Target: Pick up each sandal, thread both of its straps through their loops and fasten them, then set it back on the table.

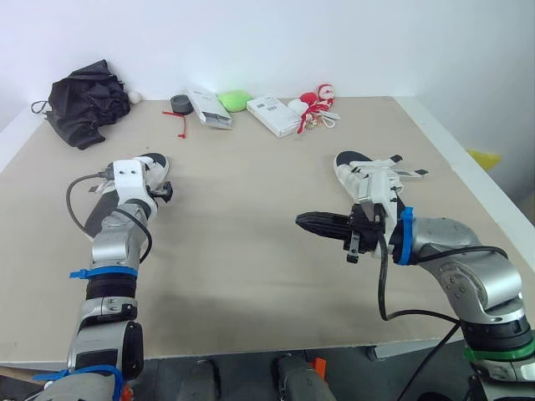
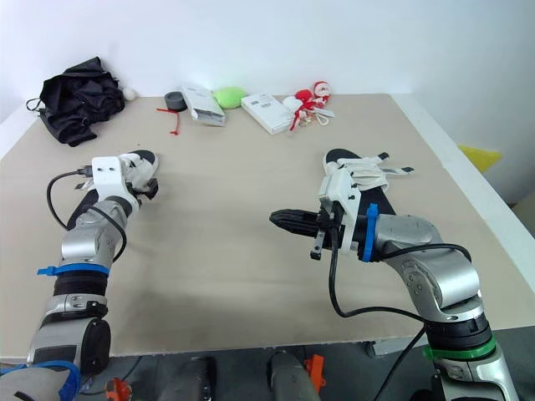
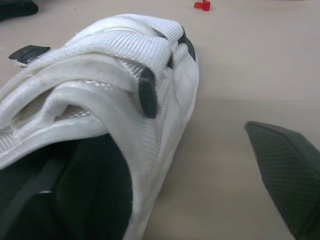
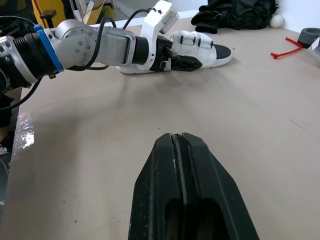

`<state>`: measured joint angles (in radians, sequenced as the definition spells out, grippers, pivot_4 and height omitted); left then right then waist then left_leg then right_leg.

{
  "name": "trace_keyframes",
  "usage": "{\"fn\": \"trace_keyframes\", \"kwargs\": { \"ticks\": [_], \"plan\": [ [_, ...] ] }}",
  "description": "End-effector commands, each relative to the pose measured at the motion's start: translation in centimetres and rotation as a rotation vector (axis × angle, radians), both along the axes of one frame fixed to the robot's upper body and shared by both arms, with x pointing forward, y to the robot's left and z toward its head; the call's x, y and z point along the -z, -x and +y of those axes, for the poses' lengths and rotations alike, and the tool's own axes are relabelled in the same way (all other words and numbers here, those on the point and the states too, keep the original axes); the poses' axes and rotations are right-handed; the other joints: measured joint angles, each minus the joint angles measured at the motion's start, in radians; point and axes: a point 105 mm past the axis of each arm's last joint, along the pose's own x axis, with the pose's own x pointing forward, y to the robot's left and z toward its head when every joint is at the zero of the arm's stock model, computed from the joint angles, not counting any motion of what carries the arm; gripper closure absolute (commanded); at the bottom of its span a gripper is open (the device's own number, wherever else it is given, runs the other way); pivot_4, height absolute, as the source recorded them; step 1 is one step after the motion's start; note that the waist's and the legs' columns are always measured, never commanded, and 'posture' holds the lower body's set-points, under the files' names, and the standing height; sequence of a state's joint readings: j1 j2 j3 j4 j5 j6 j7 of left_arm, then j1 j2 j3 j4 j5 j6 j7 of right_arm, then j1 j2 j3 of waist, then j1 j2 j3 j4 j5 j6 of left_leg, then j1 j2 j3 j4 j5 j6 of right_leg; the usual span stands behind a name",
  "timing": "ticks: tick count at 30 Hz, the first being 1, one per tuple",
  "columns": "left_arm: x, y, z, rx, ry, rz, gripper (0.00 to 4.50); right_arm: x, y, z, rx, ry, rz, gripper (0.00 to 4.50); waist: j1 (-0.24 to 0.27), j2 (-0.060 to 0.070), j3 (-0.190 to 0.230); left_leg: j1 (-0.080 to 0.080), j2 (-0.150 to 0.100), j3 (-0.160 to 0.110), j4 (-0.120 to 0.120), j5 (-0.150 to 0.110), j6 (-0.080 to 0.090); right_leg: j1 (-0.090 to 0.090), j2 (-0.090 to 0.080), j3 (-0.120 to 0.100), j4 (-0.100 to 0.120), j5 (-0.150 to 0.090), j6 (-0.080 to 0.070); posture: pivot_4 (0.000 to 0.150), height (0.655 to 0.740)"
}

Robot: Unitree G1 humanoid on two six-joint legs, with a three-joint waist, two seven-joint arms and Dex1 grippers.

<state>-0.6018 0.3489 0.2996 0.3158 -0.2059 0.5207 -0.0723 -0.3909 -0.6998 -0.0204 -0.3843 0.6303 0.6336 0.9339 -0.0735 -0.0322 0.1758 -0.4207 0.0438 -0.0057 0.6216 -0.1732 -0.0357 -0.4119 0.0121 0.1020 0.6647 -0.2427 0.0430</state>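
While neither sandal is off the table, the head view puts the work at about its middle. The left-edge sandal lies flat close to the table's left edge, with the left gripper low and just beside it. The right-edge sandal lies near the right edge with its two straps splayed loose toward that edge, so I judge it not yet threaded or fastened. The right gripper hangs over bare table toward the middle, just in from that sandal, carrying nothing. In the left wrist view the white straps of the left-edge sandal fold over its upper, one black tab lying flat on top and another sticking out at the side. Whether both are fully through their loops I cannot tell. One finger stands well off to the side of the shoe over bare table, which reads as fingers spread and gripping nothing. The right wrist view shows the right gripper's fingers pressed together and empty. Across the table it shows the left-edge sandal with two straps wrapped over it, looking done up. On that showing one sandal seems finished or nearly so, and for the other the lifting, threading, fastening and returning are all left.
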Motion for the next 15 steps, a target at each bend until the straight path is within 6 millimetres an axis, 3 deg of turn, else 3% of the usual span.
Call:
{"fn": "trace_keyframes", "kwargs": {
  "ticks": [1, 4, 8, 15],
  "plan": [
    [-1.5, 2.5, 1.1, 0.042, 0.083, -0.051, 0.07, -1.0, -0.1, -1.0, 0.008, -0.003, -0.037, 4.5, -0.003, 0.0, 0.0, 0.0, 0.001, 0.001, 0.0, -0.001, -0.001, -0.001, 0.0, 0.001, 0.0, 0.0, 0.0, 0.15, 0.74],
    [-2.3, 4.2, -1.8, 0.255, 0.211, -0.076, 0.07, -0.9, -0.3, -1.2, 0.003, 0.003, -0.028, 4.5, 0.0, -0.001, 0.0, -0.001, 0.001, 0.0, 0.0, -0.001, -0.001, -0.001, 0.0, 0.0, 0.0, 0.0, 0.0, 0.15, 0.74],
    [-2.9, 8.5, -6.1, 0.582, 0.092, -0.103, 0.07, -0.8, -0.5, -1.3, 0.002, 0.002, -0.018, 4.5, 0.003, -0.002, 0.001, -0.002, 0.0, 0.0, 0.001, -0.001, -0.002, -0.001, -0.001, 0.0, 0.0, -0.001, -0.001, 0.15, 0.74],
    [-2.1, 12.9, -7.8, 0.773, 0.203, -0.095, 0.07, 0.3, -0.1, -1.8, 0.024, 0.01, 0.029, 4.5, 0.003, -0.002, 0.001, -0.002, 0.002, 0.0, 0.001, -0.001, -0.002, -0.002, 0.0, -0.001, 0.0, -0.003, -0.004, 0.15, 0.74]
  ]
}}
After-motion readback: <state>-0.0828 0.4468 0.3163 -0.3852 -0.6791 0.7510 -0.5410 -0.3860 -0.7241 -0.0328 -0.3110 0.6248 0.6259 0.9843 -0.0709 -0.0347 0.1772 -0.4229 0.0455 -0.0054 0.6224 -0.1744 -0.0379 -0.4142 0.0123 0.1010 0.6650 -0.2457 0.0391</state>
